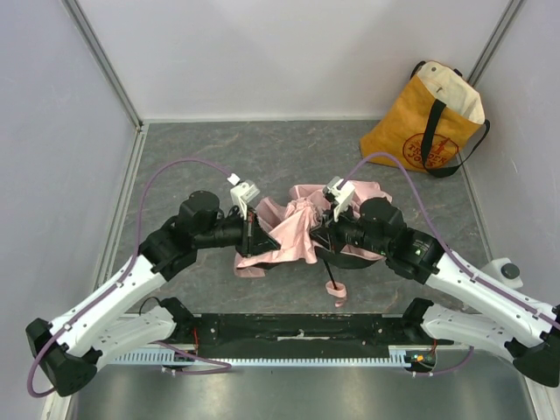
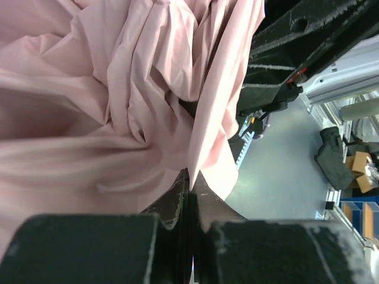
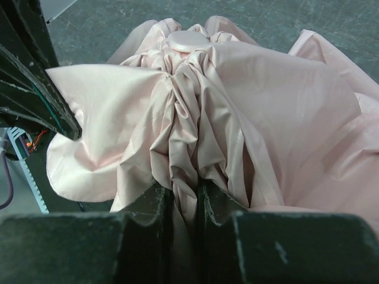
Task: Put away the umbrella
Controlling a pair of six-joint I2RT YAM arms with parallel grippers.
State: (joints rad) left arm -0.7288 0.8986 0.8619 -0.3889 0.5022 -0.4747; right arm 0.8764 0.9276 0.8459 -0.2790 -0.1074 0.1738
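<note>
At the left, the left gripper (image 1: 253, 230) is seen with its fingers pressed together, and in its wrist view a thin fold of pink fabric appears to be nipped at the very tips. So slight a hold could be lost if the arm is drawn outward, or the cloth could be strained at a seam if it is pulled hard against the other arm. Above the middle of the table (image 1: 201, 157), between the two arms, the umbrella (image 1: 293, 236) is held up as a crumpled, half-gathered bundle, neither rolled nor strapped. Its black shaft (image 1: 328, 267) and small pink handle (image 1: 338, 289) are pointed toward the near edge. Because the canopy is loose, ribs hidden under the folds could be caught or bent if the fabric alone is dragged, and the handle could be swept past the near edge. To the right, the right gripper (image 1: 324, 229) is closed on a thick bunch of pleats, as its wrist view shows. If the two grips are moved apart, the canopy could be spread wide rather than gathered. At the far right, well apart, a yellow tote bag (image 1: 424, 127) is propped against the wall. Whether it is meant as the destination cannot be told, and its soft mouth could be collapsed by a bulky bundle.
</note>
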